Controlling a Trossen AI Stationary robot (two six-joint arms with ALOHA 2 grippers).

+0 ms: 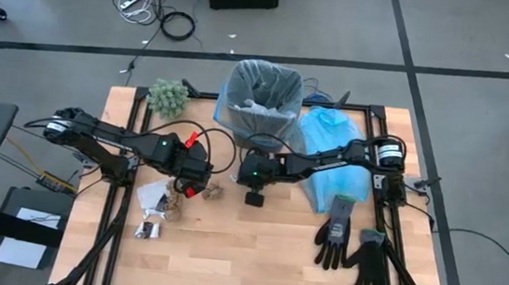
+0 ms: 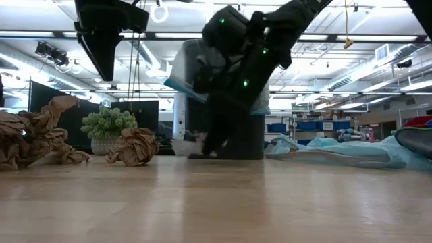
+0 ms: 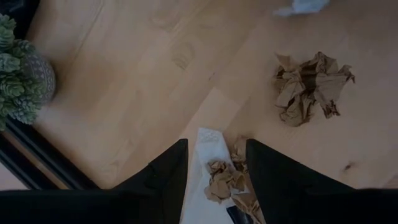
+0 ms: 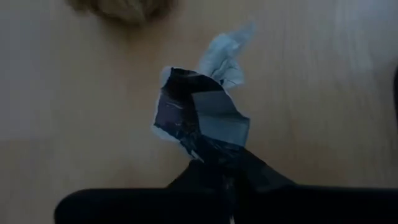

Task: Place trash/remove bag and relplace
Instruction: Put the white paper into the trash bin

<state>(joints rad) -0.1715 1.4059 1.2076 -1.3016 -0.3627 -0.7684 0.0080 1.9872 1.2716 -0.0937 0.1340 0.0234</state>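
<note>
1. Right now my right gripper has its fingers clenched on a crumpled wrapper, dark and silvery with a pale torn edge; it sticks out just beyond the fingertips, over bare table.
2. My left gripper holds its fingers parted and grasps nothing. Between them, on the wood below, lie a white paper and a small brown scrap.
3. Farther out past those fingers sits a bigger crumpled brown paper ball, well apart from the scrap.
4. Seen from above, the black bin, lined with the grey-white bag, stands just behind my right gripper.
5. A shiny silver piece lies near the left gripper.
</note>
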